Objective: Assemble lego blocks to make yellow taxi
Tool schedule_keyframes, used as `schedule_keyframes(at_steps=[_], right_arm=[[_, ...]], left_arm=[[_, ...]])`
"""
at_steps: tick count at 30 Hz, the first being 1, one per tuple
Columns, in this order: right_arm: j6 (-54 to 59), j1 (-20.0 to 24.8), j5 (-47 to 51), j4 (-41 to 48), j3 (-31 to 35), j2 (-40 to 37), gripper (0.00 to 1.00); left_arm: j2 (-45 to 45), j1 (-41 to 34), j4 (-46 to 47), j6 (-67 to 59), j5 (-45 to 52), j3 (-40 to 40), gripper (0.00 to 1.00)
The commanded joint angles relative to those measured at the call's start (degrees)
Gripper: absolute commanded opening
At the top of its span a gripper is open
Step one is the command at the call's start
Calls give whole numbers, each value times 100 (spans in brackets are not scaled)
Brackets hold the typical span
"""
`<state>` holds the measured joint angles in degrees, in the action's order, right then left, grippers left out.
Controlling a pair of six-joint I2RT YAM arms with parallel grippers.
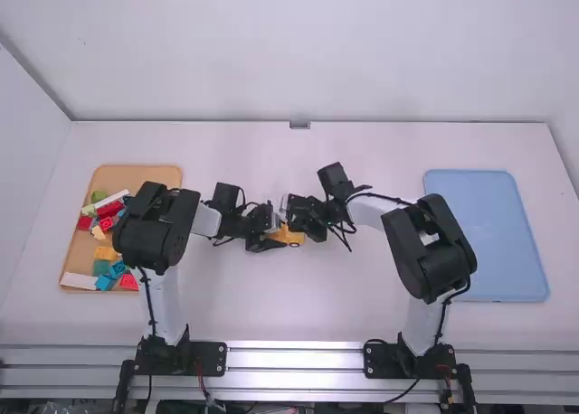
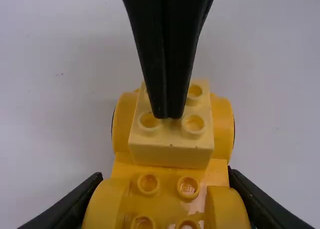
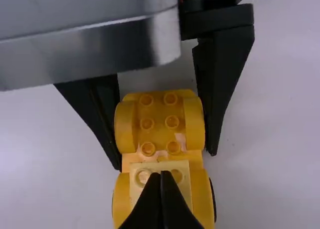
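At mid-table in the high view, my left gripper [image 1: 271, 237] and right gripper [image 1: 295, 221] meet over the yellow car base [image 1: 291, 239]. The left gripper [image 2: 167, 209] is shut on that base [image 2: 167, 186], one finger along each side near the round fenders. A pale yellow block [image 2: 171, 154] sits between the wheel arches at the base's other end, studs up. My right gripper [image 3: 161, 191] is shut with nothing between its fingers, its joined tips on top of the pale block [image 3: 180, 181]. The tips hide part of the block's studs.
At the left, an orange tray [image 1: 136, 174] holds several loose blocks in red, blue, green, white and yellow, partly under the left arm. A blue tray [image 1: 484, 233] lies at the right, beside the right arm. The two grippers are very close together.
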<state>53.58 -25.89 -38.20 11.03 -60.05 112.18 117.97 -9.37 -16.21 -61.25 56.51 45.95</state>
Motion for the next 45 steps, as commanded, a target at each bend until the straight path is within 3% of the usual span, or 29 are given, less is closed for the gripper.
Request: schedule_keyframes(at_steps=[1, 9, 16, 17, 18, 19, 20, 21, 24, 25, 26, 28, 34, 40, 45], right_arm=[[70, -13, 1169, 155, 85, 560, 0], [516, -138, 1126, 798, -433, 920, 0], [525, 557, -1095, 706, -822, 258, 3], [518, 691, -1545, 601, -848, 146, 26], [522, 728, -1663, 575, -855, 122, 29], [525, 835, -1963, 509, -876, 63, 53], [518, 951, -2170, 444, -905, 9, 82], [463, 1058, -2223, 420, -938, -79, 99], [105, 1147, -2153, 409, -975, -201, 98], [-44, 1178, -2135, 426, -1016, -232, 98], [-68, 1180, -2135, 424, -1023, -232, 99], [-83, 1204, -2135, 396, -1051, -232, 99], [-1012, 1202, -1762, -90, -1049, -321, 99], [-1311, 1143, -1690, -374, -1134, -448, 99], [-1364, 815, -1690, -291, -1497, -505, 99]], left_arm=[[92, 35, 46, 39, -50, -87, 37], [92, 35, 46, 35, -68, -85, 36], [92, 37, -166, 227, -74, -87, 38], [92, 35, -243, 376, -70, -87, 41], [92, 35, -251, 391, -70, -87, 41], [92, 35, -291, 450, -70, -87, 42], [92, 35, -297, 444, -70, -83, 43], [92, 35, -297, 444, -72, -79, 43], [92, 35, -297, 444, -72, -81, 52], [92, 35, -295, 446, -70, -81, 64], [90, 35, -295, 446, -70, -81, 69], [83, 35, -295, 446, -68, -81, 99], [-361, 127, -129, 857, -227, -85, 99], [-2044, 529, 1314, 1086, -693, -83, 99], [-3786, 1126, 2804, 1084, -789, -83, 99]])
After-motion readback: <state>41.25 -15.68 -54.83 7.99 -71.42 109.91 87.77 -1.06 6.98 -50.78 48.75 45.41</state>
